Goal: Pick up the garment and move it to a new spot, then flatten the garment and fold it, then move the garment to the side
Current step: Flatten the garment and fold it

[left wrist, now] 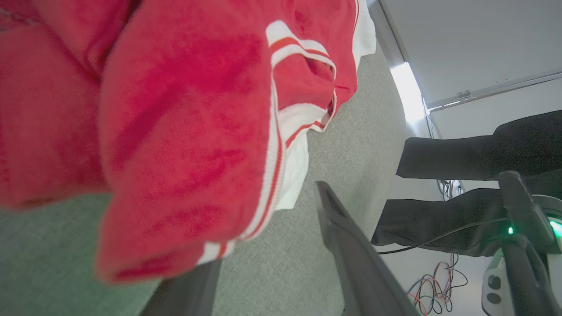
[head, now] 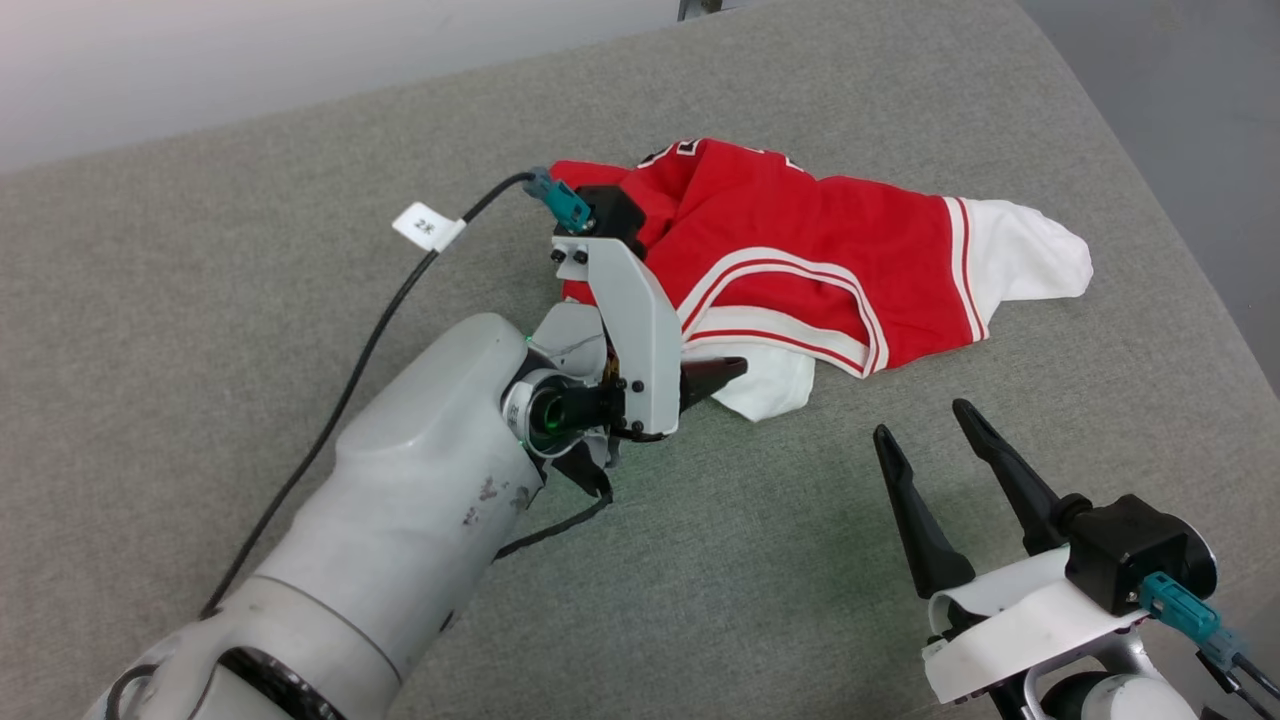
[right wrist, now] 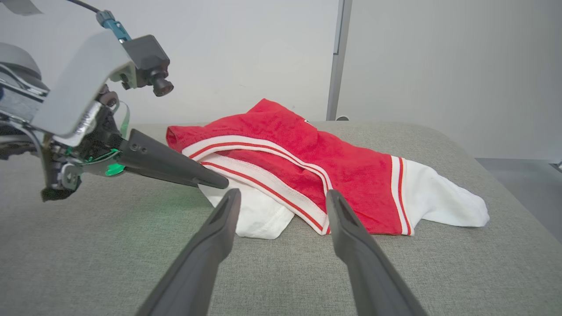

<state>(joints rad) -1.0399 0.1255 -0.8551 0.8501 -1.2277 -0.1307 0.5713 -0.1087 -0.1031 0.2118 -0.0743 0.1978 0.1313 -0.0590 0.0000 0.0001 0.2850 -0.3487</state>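
Note:
The garment [head: 800, 260] is a red shirt with white sleeves and striped trim, lying crumpled on the grey padded surface [head: 250, 320]. My left gripper [head: 725, 372] is at the garment's near left edge, and one dark finger [right wrist: 175, 166] reaches over the white sleeve [right wrist: 254, 215]. In the left wrist view its jaws stand apart, with red fabric [left wrist: 184, 131] draped over the left finger and the right finger [left wrist: 347, 237] bare. My right gripper [head: 920, 420] stands open just short of the garment's near hem [right wrist: 281, 197], with nothing between its fingers.
A black cable with a white tag [head: 430, 227] runs along my left arm. The padded surface drops off at its right edge [head: 1200, 280]. A person's dark trouser legs [left wrist: 461, 153] stand beyond that edge, and loose wires [left wrist: 434, 285] lie on the floor there.

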